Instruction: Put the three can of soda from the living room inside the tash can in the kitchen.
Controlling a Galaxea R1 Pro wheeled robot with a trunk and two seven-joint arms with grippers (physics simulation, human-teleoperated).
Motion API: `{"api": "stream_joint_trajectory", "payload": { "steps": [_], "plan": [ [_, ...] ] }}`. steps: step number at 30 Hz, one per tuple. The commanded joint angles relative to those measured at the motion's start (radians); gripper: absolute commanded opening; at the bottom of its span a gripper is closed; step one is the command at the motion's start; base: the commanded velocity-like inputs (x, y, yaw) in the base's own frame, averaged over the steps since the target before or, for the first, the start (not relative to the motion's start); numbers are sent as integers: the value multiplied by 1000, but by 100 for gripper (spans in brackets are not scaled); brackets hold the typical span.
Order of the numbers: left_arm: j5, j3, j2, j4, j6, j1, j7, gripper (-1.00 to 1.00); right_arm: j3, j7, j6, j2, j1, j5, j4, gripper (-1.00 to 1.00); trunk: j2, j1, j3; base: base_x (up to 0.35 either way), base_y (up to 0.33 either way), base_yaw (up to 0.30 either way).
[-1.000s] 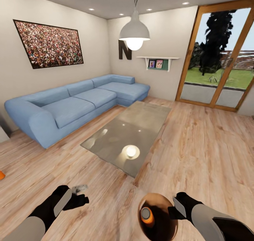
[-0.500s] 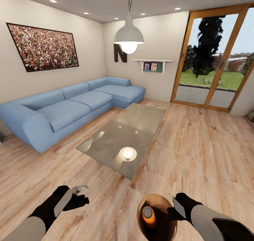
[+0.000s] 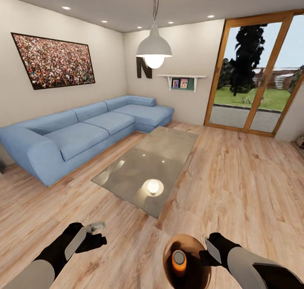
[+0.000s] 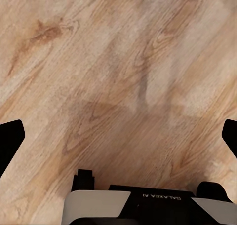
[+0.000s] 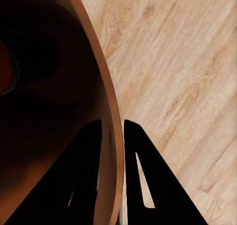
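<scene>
1. Right claw [image 3: 207, 250] was clamped on the rim of the brown bin [image 3: 192, 242], one finger inside the wall and one outside, as the right wrist view showed [image 5: 111, 136].
2. One soda can [image 3: 179, 260] stood upright inside the bin, orange sides and grey top visible from above; the other two cans could not be seen.
3. Left claw [image 3: 98, 234] hung over the bare wood floor [image 3: 236, 183] with its fingers spread wide and nothing between them; in the left wrist view the two black fingertips [image 4: 10, 141] sat at opposite edges over the planks.
4. Bin and both arms were low in the head view, near the robot, on the living room floor.
5. Ahead lay a glass coffee table [image 3: 147, 170], with a long blue corner sofa [image 3: 84, 132] beside it against the wall.
6. A white pendant lamp [image 3: 154, 50] hung above the table, its glow reflected in the glass.
7. A wood-framed glass door [image 3: 253, 73] stood at the far right, with a lawn and trees beyond.
</scene>
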Motion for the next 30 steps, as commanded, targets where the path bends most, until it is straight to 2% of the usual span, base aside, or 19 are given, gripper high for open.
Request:
{"api": "stream_joint_trajectory", "payload": {
  "steps": [1,21,25,26,27,30],
  "plan": [
    [0,0,0,0,0,0,0,100,-9,4,-1,0,0,-7,0,-100,0,0,2,0,0,0],
    [0,0,-2,1,-13,0,1,100,-8,5,-2,3,2,-7,0,-100,0,0,34,0,0,0],
    [0,0,-3,1,-15,0,1,100,-5,11,-61,3,17,-1,8,-100,0,0,40,0,0,0],
    [0,0,-3,1,-15,0,1,100,-3,12,-105,4,33,0,8,-100,0,0,41,0,0,0],
    [0,0,-3,1,-15,0,1,100,-1,13,-144,8,47,1,10,-100,0,0,41,0,0,0],
    [0,0,-3,1,-16,0,2,100,-1,13,-187,25,62,3,13,-100,0,0,42,0,0,0]
  ]
}}
